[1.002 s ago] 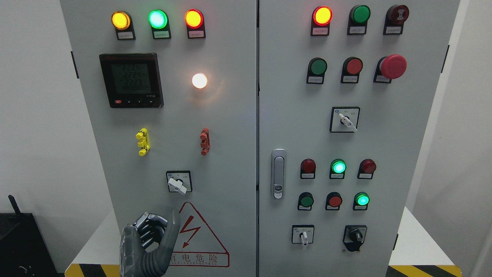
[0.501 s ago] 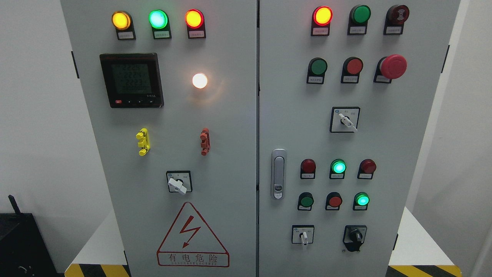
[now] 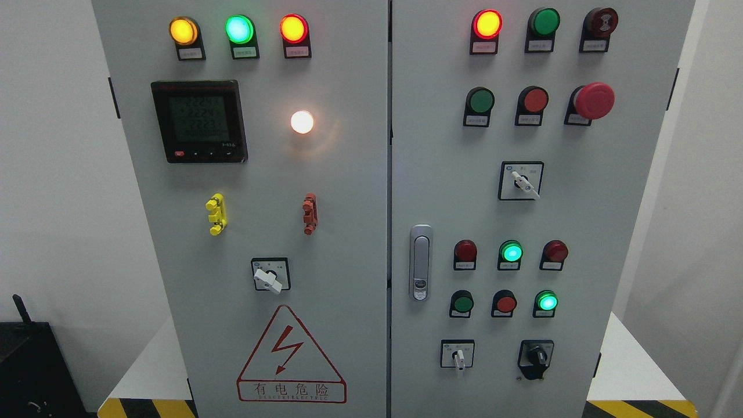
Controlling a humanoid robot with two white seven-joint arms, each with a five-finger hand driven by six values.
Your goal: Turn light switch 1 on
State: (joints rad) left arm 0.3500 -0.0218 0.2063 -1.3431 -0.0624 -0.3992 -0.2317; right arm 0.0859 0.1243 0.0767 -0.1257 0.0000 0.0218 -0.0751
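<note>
A grey control cabinet [image 3: 348, 191] with two doors fills the head view. On the left door a white rotary switch [image 3: 269, 277] sits in a black-framed square, its lever pointing down to the right. Above it a round white lamp [image 3: 302, 122] glows. The right door carries more rotary switches [image 3: 522, 180], [image 3: 458, 355] and a black knob [image 3: 536, 357]. Neither of my hands shows in the picture.
Yellow, green and red lamps [image 3: 238, 29] are lit along the top left, beside a black meter [image 3: 199, 121]. Yellow [image 3: 215, 213] and red [image 3: 310, 213] clips, a door handle [image 3: 420, 262], a red mushroom button [image 3: 593, 100] and a warning triangle [image 3: 290, 357] are on the doors.
My left hand, which stood low in front of the warning triangle a second ago, has dropped out of the picture. The switches and lamps look the same.
</note>
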